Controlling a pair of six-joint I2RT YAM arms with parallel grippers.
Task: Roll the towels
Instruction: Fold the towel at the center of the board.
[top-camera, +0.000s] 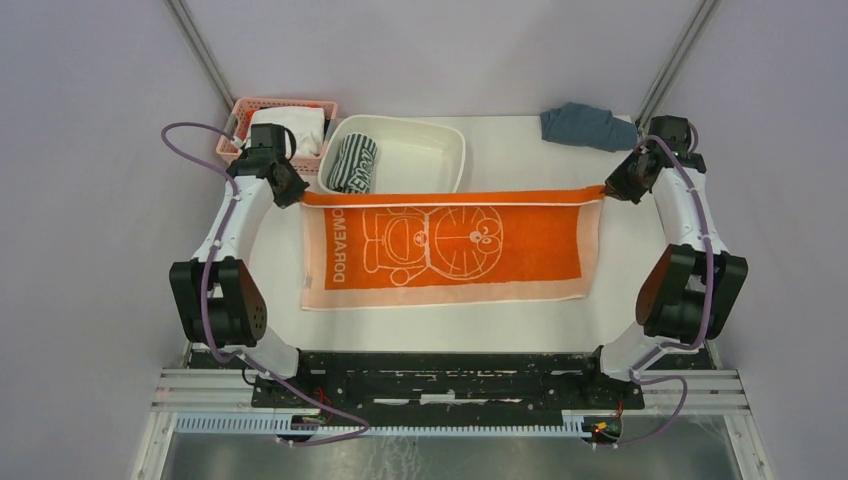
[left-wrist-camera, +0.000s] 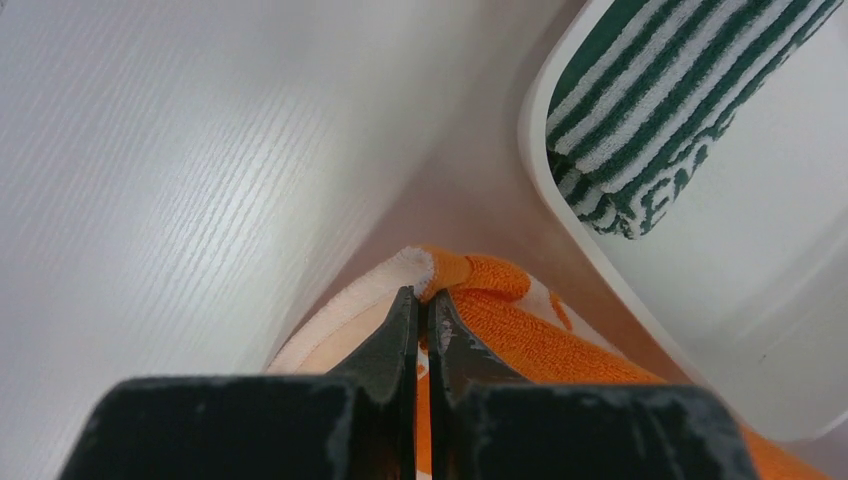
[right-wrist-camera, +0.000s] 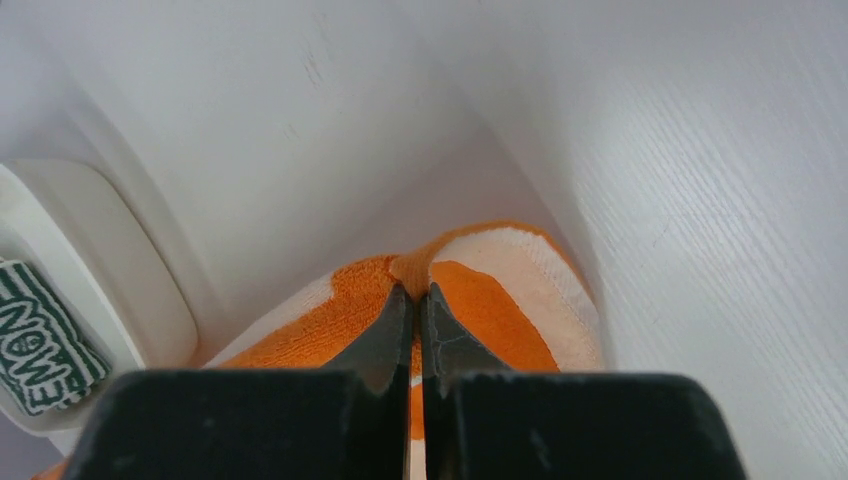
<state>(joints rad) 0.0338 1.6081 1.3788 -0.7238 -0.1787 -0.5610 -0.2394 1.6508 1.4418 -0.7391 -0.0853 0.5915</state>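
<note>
**Thin pinch on both far corners**

The left gripper (left-wrist-camera: 422, 300) and right gripper (right-wrist-camera: 411, 295) are each clenched on just the tip of a far corner of the orange towel (top-camera: 445, 245). In my judgement, an uneven pull could slip a corner free or skew the roll. The towel's far edge stretches between them and the rest lies flat on the counter (top-camera: 620, 290). The striped towel (top-camera: 353, 163) sits rolled in the white tub (top-camera: 440, 135). Both arms reach forward with elbows out and wrists tipped down.

Fuzzy terry-cloth orange towel (top-camera: 445, 245), smooth glossy white plastic tub (top-camera: 420, 160), matt wood-grained white table (top-camera: 620, 300).
</note>
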